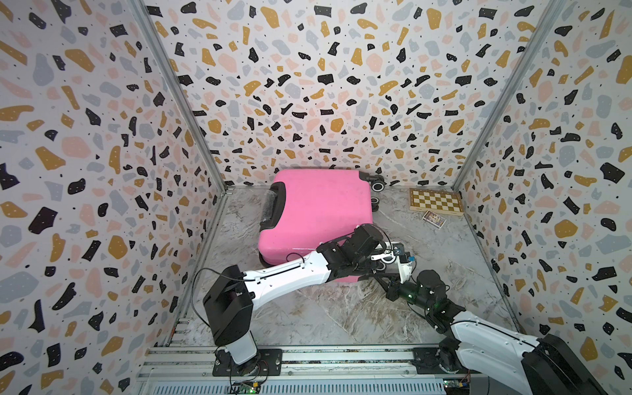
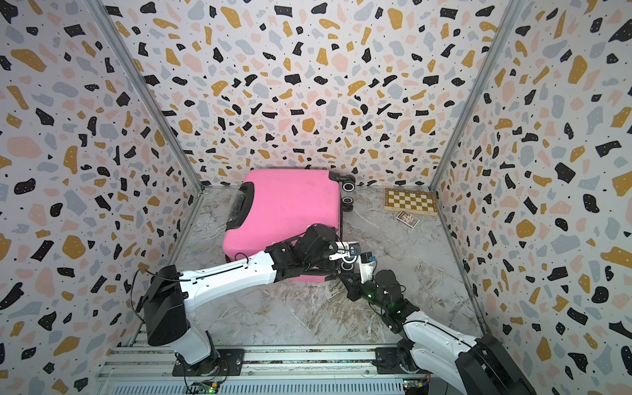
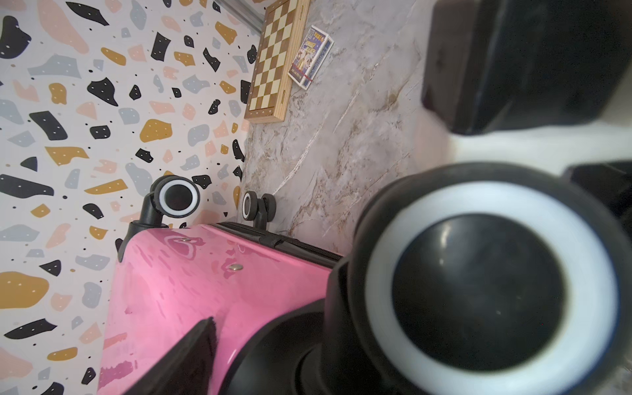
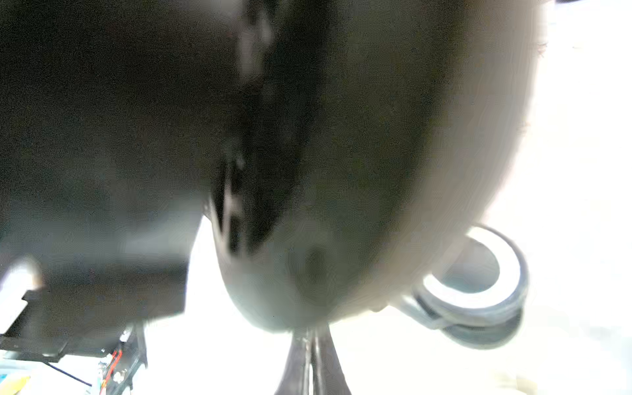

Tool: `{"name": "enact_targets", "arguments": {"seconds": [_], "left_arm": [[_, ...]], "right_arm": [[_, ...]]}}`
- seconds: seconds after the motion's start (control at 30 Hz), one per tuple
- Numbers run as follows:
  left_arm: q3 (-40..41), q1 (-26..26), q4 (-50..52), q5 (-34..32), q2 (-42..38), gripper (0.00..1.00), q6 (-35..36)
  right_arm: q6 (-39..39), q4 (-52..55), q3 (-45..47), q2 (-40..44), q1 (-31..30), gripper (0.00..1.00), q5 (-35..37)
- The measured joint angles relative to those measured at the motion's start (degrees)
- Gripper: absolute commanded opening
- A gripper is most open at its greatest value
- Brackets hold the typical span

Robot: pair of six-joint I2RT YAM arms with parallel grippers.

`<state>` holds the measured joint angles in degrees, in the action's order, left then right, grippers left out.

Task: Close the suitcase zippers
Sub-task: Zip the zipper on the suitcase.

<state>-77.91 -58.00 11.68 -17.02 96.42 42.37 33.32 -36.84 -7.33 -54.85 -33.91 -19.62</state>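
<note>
Pink suitcase point(image 1: 318, 212) lying flat; left gripper point(image 1: 386, 260) at near caster wheel point(image 3: 489, 290), jaws open; right gripper point(image 4: 309, 362) clenched by same corner.

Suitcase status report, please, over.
Left gripper open, jaws straddling near wheel. Right gripper shut at suitcase near corner, hold unclear. Suitcase flat, shells together. Left arm ends beside right gripper; chessboard well apart.
</note>
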Motion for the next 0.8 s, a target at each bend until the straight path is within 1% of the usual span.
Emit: {"name": "enact_targets", "arguments": {"seconds": [0.27, 0.43, 0.63, 0.8], "left_arm": [[-0.96, 0.00, -0.37, -1.75, 1.09, 0.79, -1.14], [-1.64, 0.00, 0.59, -2.36, 1.49, 0.77, -1.20], [-3.02, 0.02, 2.32, -3.50, 2.34, 0.72, -0.31], [-4.35, 0.42, 3.87, -4.26, 3.02, 0.71, -0.02]], "right_arm": [[-0.83, -1.42, 0.20, 0.63, -3.74, 0.00, 5.57], [-2.80, -3.34, 0.17, -1.14, -5.62, 0.00, 8.02], [-6.16, -4.37, -1.60, -4.00, -9.68, 0.00, 12.00], [-8.61, -4.61, -3.37, -6.36, -12.11, 0.00, 14.43]]}}
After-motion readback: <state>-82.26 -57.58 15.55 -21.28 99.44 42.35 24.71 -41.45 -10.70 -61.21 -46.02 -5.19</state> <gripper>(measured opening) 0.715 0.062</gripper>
